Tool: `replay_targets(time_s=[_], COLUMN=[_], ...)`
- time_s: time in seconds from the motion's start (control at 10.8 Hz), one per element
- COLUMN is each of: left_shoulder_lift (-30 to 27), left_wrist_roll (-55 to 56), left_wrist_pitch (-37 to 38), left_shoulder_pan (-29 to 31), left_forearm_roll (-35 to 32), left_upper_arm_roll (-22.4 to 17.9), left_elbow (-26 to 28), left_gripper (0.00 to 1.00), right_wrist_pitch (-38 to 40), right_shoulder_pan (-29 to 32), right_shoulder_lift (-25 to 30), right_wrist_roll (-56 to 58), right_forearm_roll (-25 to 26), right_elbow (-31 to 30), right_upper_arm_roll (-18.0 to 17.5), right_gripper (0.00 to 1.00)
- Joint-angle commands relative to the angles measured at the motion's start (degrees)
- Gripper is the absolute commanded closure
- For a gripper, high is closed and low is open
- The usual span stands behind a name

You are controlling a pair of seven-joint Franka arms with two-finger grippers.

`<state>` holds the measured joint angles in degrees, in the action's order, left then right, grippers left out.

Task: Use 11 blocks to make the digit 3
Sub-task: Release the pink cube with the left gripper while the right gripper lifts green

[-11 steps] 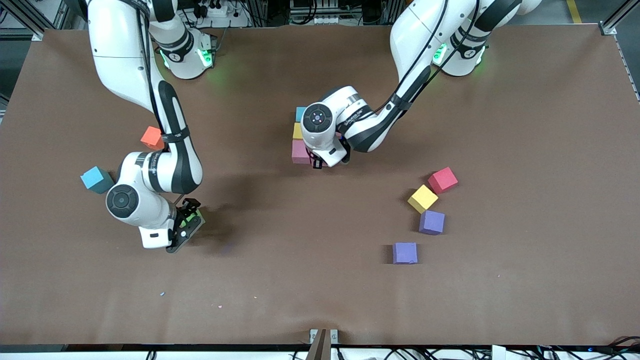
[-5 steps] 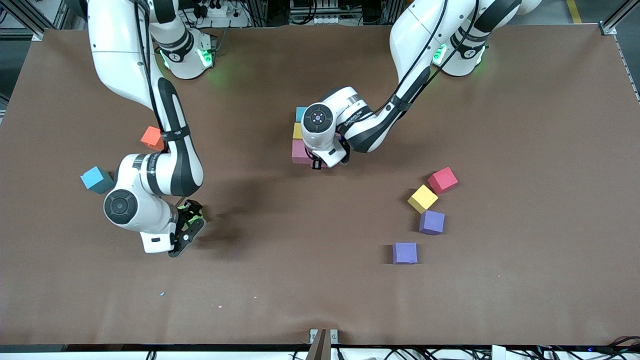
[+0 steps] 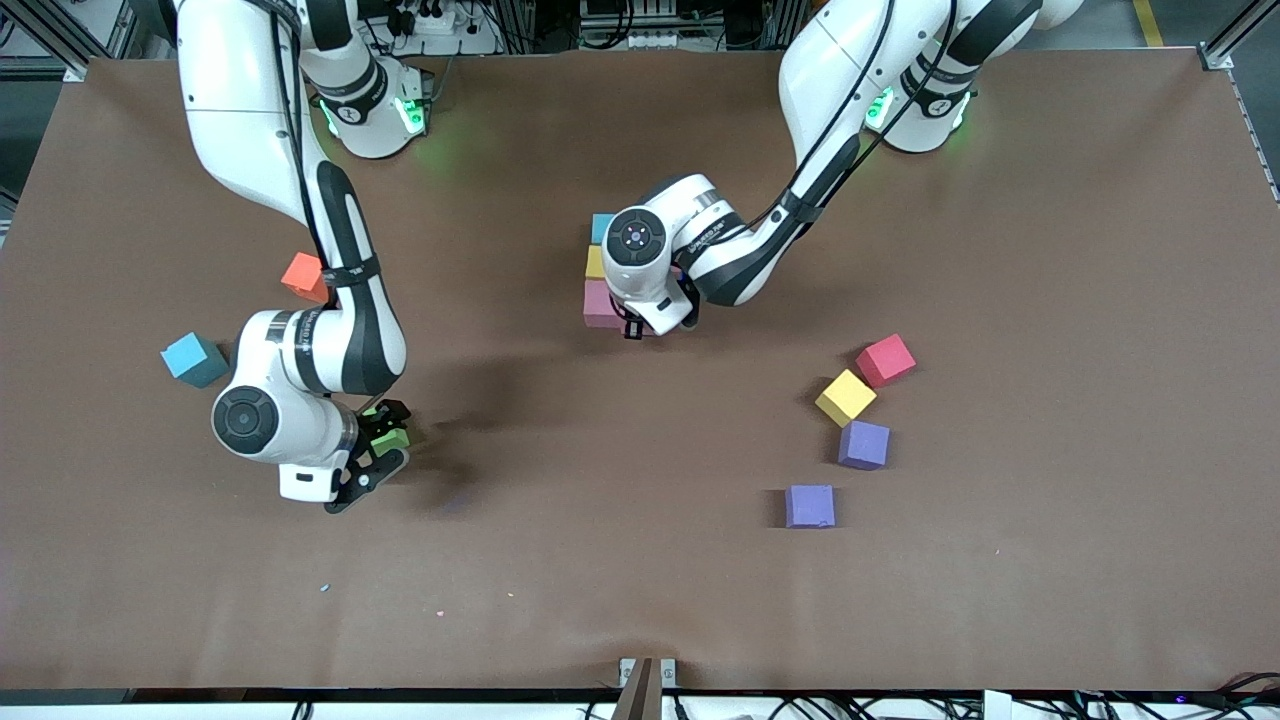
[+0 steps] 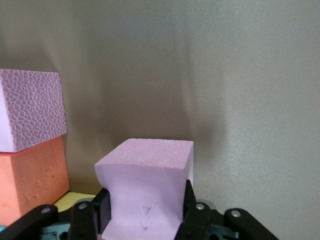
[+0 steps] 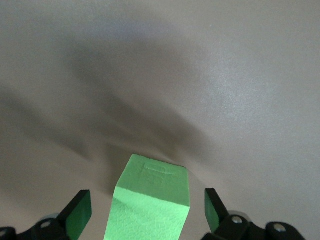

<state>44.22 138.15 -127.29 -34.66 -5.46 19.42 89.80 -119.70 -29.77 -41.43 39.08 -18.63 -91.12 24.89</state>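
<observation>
Starting at the right arm's end of the brown desk [image 3: 600, 560], a blue block [image 3: 192, 358] sits near that edge with bare surface all round it. An orange block [image 3: 302, 275] lies farther from the front camera, partly covered by the right arm. The right gripper [image 3: 385, 448] is down at a green block [image 3: 386, 437]; its fingers [image 5: 79, 214] stand wide apart with the block between them, and the right wrist view shows a gap on each side of the green faces, so nothing is clamped.

From there toward mid-desk the surface lies open, as does the whole strip along the edge nearest the front camera.

At mid-desk stands the started digit 3 [image 3: 598, 262]: a blue, a yellow and a pink cube show in a touching column, the pink one nearest the camera; the rest is hidden under the left arm. The left gripper [image 3: 640, 325] is low beside that column, its fingers [image 4: 192, 212] squeezed onto a pale pink block [image 4: 147, 187], close to a pink cube beside an orange one in the left wrist view.

Toward the left arm's end, a red block [image 3: 885, 360], a yellow block [image 3: 845, 397] and a purple block [image 3: 864, 445] cluster closely; a second purple block [image 3: 809, 506] lies apart, nearer the camera. Past them the desk is open to its edge.
</observation>
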Motion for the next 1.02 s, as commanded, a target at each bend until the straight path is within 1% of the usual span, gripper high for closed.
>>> replay_targets(time_s=[0.0,0.09,0.65,0.93], left_shoulder_lift=[0.43,0.43,-0.10,-0.80], left_wrist_roll=[-0.08,-0.43,-0.08,-0.25], left_wrist_pitch=[-0.24,-0.24,-0.15,0.02], left_shoulder_pan=[-0.50,-0.58,-0.41,-0.06], left_forearm_roll=[-0.52,-0.78,-0.69,-1.13], left_upper_arm_roll=[-0.34,-0.34,-0.34,-0.34], left_elbow=[-0.86,-0.86,-1.30,-1.30], left_gripper=[0.47,0.00,0.00,0.00], right_wrist_pitch=[0.26,0.52,0.35,1.49], right_shoulder_pan=[0.76,0.76,1.20,1.38], right_shoulder_lift=[-0.32,-0.32,-1.20,-1.29], right_wrist_roll=[-2.50,-3.99,-6.91,-12.87], right_forearm_roll=[0.17,0.26,0.26,0.26], right_elbow=[-0.20,-0.28,-1.25,-1.25], right_upper_arm_roll=[-0.28,-0.28,-0.28,-0.28], right_gripper=[0.00,0.00,0.00,0.00])
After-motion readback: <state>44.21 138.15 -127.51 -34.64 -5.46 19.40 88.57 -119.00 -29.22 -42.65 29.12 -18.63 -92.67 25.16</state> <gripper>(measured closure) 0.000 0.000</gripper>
